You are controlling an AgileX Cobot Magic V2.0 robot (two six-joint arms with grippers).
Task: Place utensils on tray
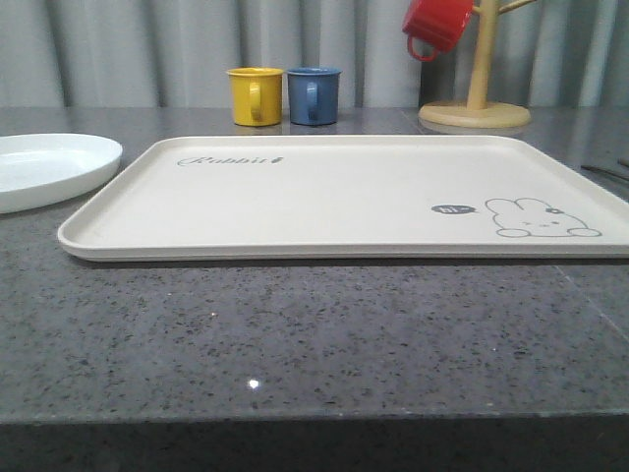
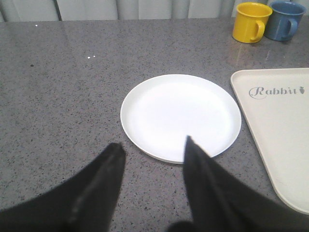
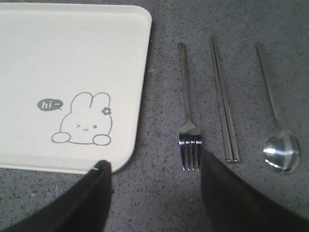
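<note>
my left end effector (image 2: pixel 152 147) hangs over the grey speckled surface (image 2: pixel 63 87) with its two dark fingers (image 2: pixel 104 179) spread apart and nothing between them. one fingertip sits over the near rim of the white plate (image 2: pixel 180 114), the other over bare stone just beside it. the plate lies flat on the surface, close to the tray's (image 2: pixel 280 125) corner but not touching it — in the front view the plate (image 1: pixel 49 167) is off the tray's (image 1: pixel 344 197) left end. the word "rabbit" is printed near that corner of the tray.

my right end effector (image 3: pixel 154 166) is also spread wide, holding nothing. one finger (image 3: pixel 91 193) hovers at the tray's (image 3: pixel 72 58) rabbit corner, the other (image 3: pixel 227 188) over the surface just past the fork's tines. the fork (image 3: pixel 188 116), the chopsticks (image 3: pixel 223 99) and the spoon (image 3: pixel 275 116) lie side by side on the surface, all off the tray, roughly parallel with small gaps between them. the fork is nearest the tray's edge, the chopsticks in the middle with both sticks touching along their length, the spoon farthest out, bowl facing up.

at the back of the surface a yellow mug (image 1: pixel 256 95) and a blue mug (image 1: pixel 314 94) stand just beside each other, and a red mug (image 1: pixel 436 25) hangs on a wooden stand (image 1: pixel 477 93) — well apart from the tray.
</note>
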